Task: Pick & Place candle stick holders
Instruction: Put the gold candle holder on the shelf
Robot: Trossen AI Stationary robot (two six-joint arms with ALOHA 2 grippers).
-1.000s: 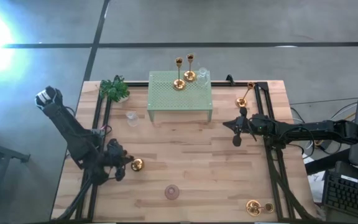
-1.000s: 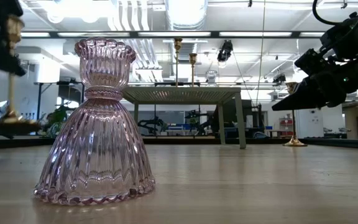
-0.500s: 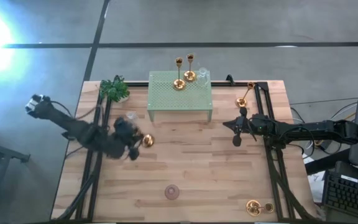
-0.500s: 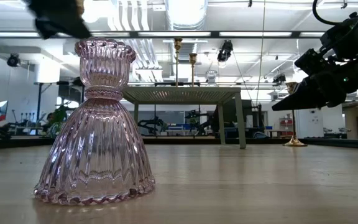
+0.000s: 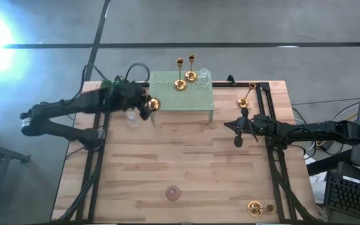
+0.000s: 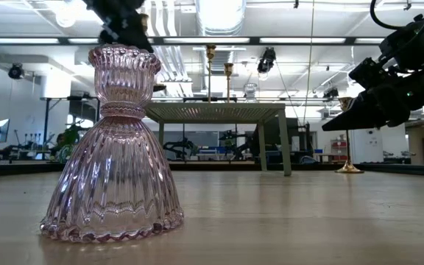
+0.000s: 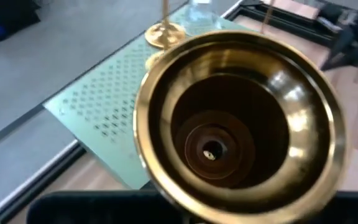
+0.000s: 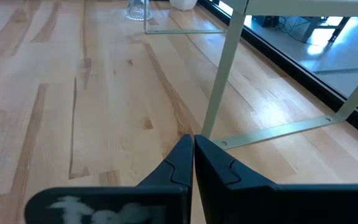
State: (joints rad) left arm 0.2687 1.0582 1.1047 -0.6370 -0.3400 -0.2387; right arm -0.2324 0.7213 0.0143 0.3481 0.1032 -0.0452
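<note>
Candle stick holders: shiny brass, round flat base, thin stem, small cup. Five visible: two on the green perforated stand [image 5: 180, 97] at far centre, one [image 5: 245, 97] far right, one [image 5: 254, 207] near right, one [image 5: 154, 104] pinched by the left gripper [image 5: 144, 105] at the stand's left edge. Right gripper [image 5: 236, 129] pressed together, empty

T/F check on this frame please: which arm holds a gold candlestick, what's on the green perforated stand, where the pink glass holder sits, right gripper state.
1. The left gripper holds a gold candlestick by the green stand's left edge. True.
2. The right gripper grips a candlestick. False: its fingers are shut on nothing, above bare wood.
3. Two gold candlesticks stand on the stand. True.
4. The pink glass holder sits on the stand. False: it sits on the table near the front edge.
</note>
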